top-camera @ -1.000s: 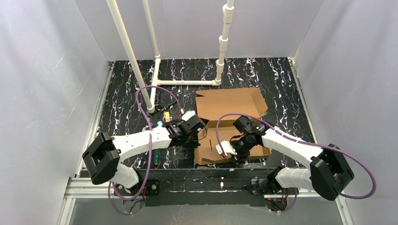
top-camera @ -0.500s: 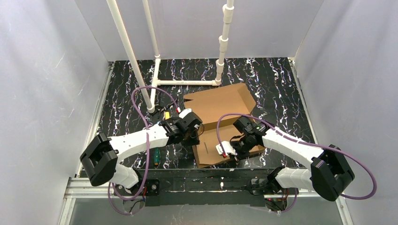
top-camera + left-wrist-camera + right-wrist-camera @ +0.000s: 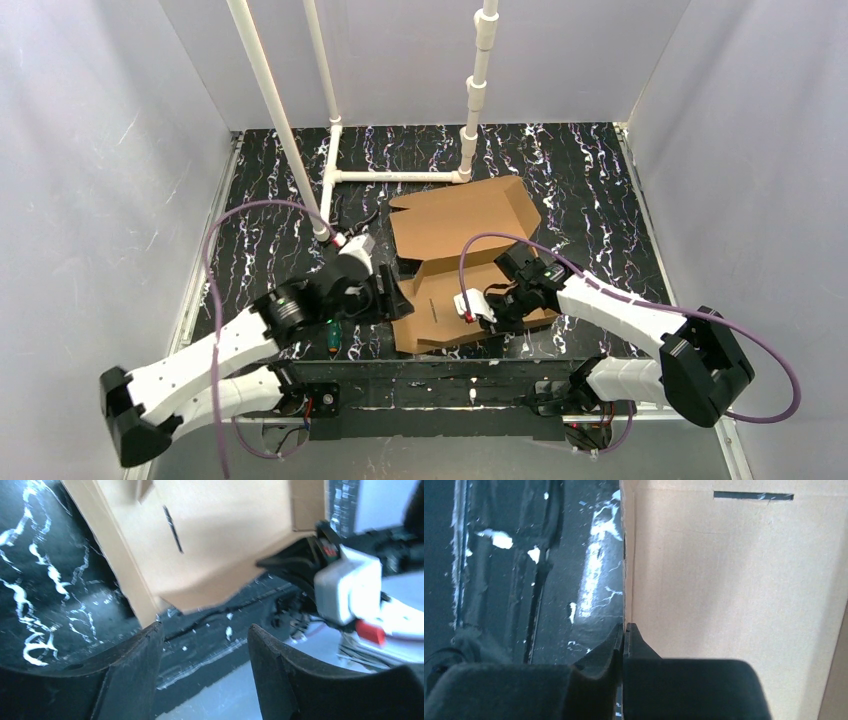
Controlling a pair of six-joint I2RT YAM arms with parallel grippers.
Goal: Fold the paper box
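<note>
Folding looks about midway to me: the paper box [image 3: 440, 310] lies on the table [image 3: 600, 200] between my arms, close to their bases, with its tray half formed and its lid spread open toward the back. My right gripper [image 3: 624, 630] is clenched on a thin upright edge of the tray. My left gripper [image 3: 205, 635] is released and holds nothing, just beside the box's left corner. Next, those free fingers should raise the left wall while the right side stays pinned.
</note>
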